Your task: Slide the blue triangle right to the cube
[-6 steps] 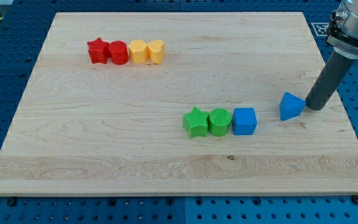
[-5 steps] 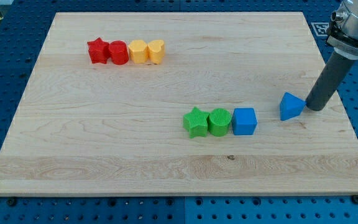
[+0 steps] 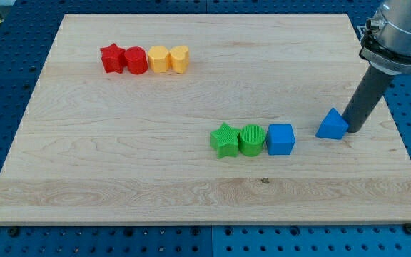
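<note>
My tip [image 3: 350,130] rests against the right side of the blue triangle [image 3: 332,124]. The triangle sits on the desk [image 3: 191,93], near the blue cube [image 3: 280,139], to its right, a gap between. No fingers fitted: only the rod.

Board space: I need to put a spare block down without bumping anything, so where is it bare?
Bare: the wooden board at the view's left and bottom, below the red star. Crowded: around the blue cube, the blue triangle and my tip touching its right side.
</note>
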